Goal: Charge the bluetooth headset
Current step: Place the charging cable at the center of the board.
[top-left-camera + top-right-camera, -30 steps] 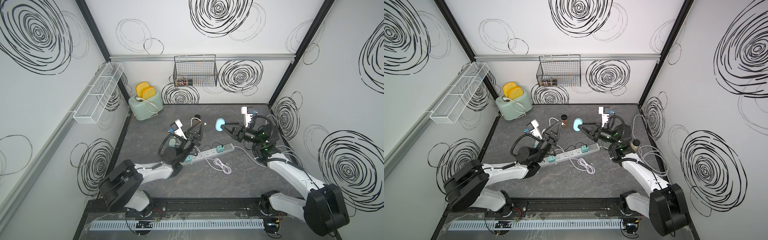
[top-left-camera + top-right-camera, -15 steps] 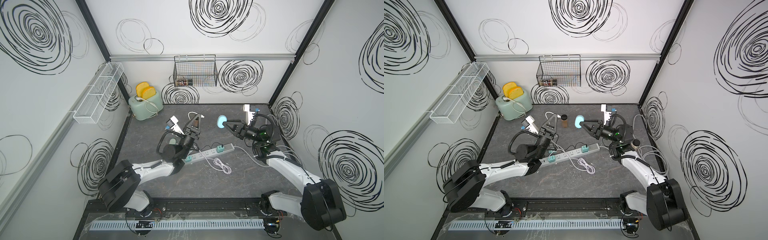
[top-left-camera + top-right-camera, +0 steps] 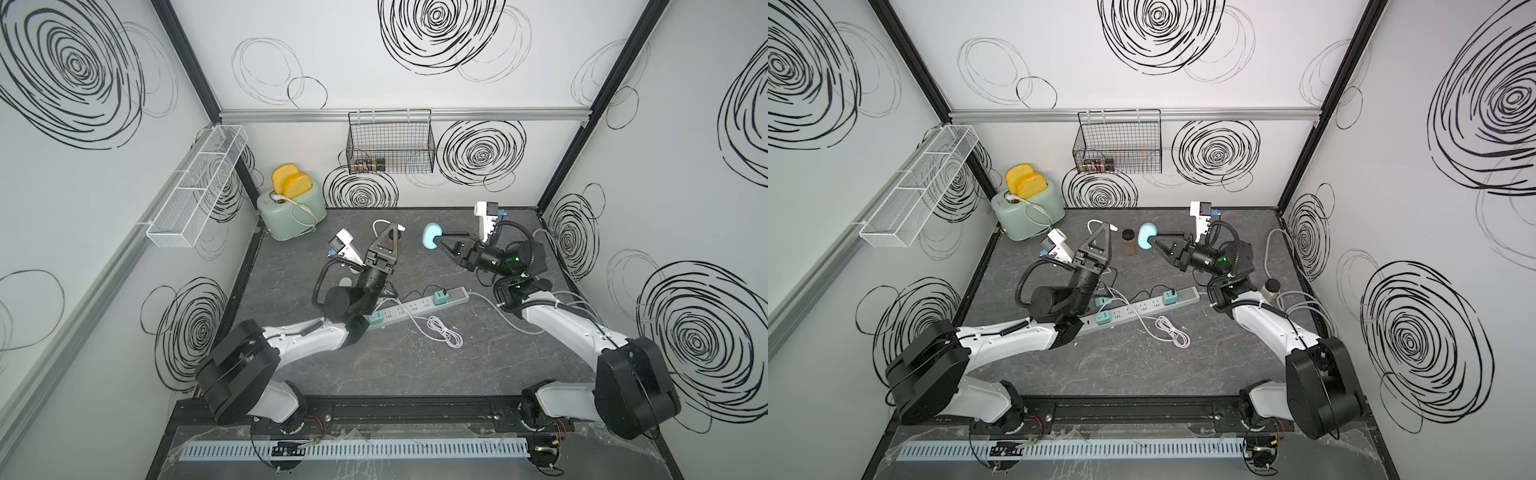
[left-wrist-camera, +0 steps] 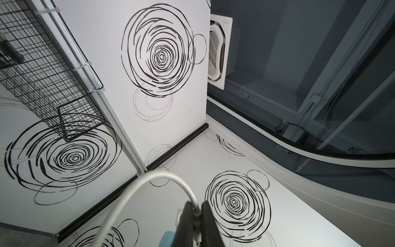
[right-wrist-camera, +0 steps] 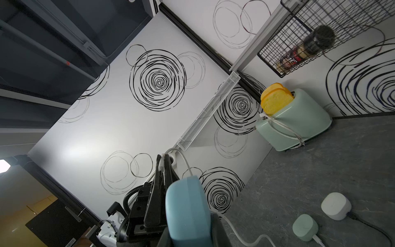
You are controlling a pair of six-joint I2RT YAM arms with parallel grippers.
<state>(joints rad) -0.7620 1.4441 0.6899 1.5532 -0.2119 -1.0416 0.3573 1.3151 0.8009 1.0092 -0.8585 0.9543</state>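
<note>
- Left pincer [image 3: 392, 229]: shut tight on the white cable [image 4: 162, 174] just behind its plug. Over the last second it has risen and swung toward the back wall.
- Right pincer [image 3: 437, 240]: narrow, clamping the blue case [image 3: 429, 236] of the headset. It has also lifted, and holds the case clear of the tabletop [image 3: 415, 365].
- Change: plug and case are no nearer each other, roughly level, still apart. Judged an alignment stage: insertion not made, port not visible.
- Cable slack: trails down toward the power strip [image 3: 417, 306], with a coil lying beside it.
- Tabletop: dark grey, stone-patterned. Toaster [image 3: 291, 212] in the back corner, jar [image 3: 1128, 242] behind the pincers.
- Room: white walls with black scribbled rings. Wire basket [image 3: 388, 145] on the back wall, mesh shelf [image 3: 195, 191] on a side wall.
</note>
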